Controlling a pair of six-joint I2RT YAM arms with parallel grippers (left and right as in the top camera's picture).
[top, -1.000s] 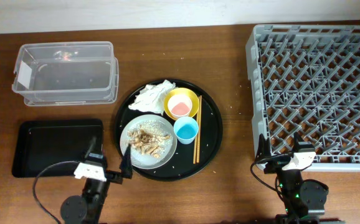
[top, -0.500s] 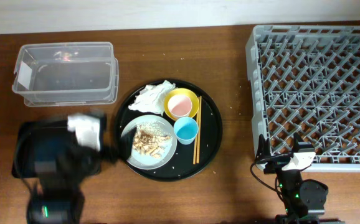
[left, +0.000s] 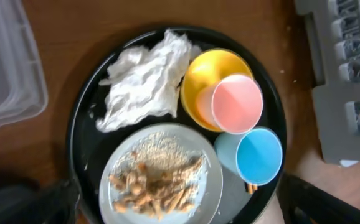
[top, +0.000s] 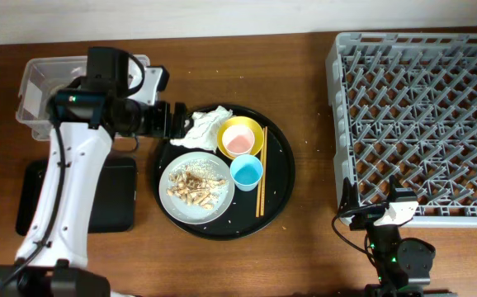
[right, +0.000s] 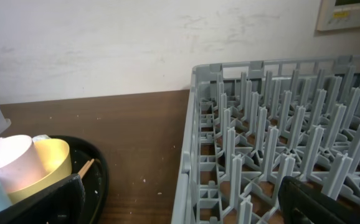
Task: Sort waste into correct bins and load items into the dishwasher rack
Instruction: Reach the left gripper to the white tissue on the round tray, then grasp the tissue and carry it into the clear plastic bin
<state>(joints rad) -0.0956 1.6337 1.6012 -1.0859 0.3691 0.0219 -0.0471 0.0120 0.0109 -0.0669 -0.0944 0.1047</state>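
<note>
A crumpled white napkin (top: 203, 126) lies at the back left of the round black tray (top: 284, 173). My left gripper (top: 175, 122) is open and empty, just left of the napkin and above the tray's rim. Its wrist view shows the napkin (left: 144, 81), yellow bowl (left: 195, 78) with the pink cup (left: 237, 102) in it, blue cup (left: 259, 155) and grey plate (left: 114, 168) with tan food scraps (left: 158, 186); the open jaws (left: 177, 210) straddle the plate. Wooden chopsticks (top: 262, 181) lie right of the blue cup (top: 246, 172). My right gripper (top: 370, 206) is open and empty at the dishwasher rack's (top: 420, 124) front left corner.
The clear tub (top: 36, 99) stands at the back left, partly under my left arm. The shallow black tray (top: 110, 198) lies in front of it. White rice grains dot the round tray. The right wrist view shows the rack (right: 279, 124) and the tray's edge (right: 99, 174).
My left arm rose and swung back from the shallow black tray's right edge; its gripper is now beside the napkin. The right arm has not moved.
</note>
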